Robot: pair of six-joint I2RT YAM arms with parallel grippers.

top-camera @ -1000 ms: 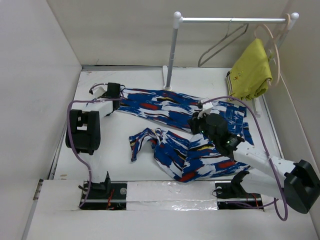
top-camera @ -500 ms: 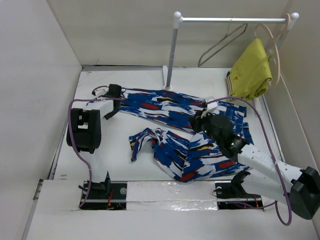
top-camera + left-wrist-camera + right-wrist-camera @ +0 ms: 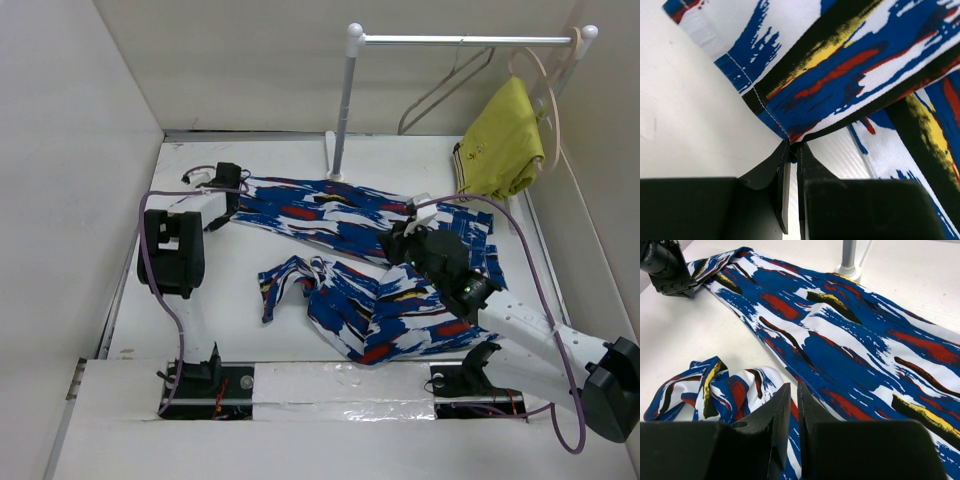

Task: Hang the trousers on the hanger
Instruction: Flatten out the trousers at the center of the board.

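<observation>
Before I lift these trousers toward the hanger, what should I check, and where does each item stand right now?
1. Left gripper grips the trousers: ok, it is shut on a hem corner.
2. Right gripper grips fabric: not ok. Its fingers are nearly together over the cloth, but no pinch is visible.
3. Trousers lie flat: not ok. One leg is stretched out, and the other is bunched near the arm bases.
4. Hanger is free: ok, it hangs bare on the rail.
5. Room around the hanger: cannot tell. The yellow garment hangs close beside it.
</observation>
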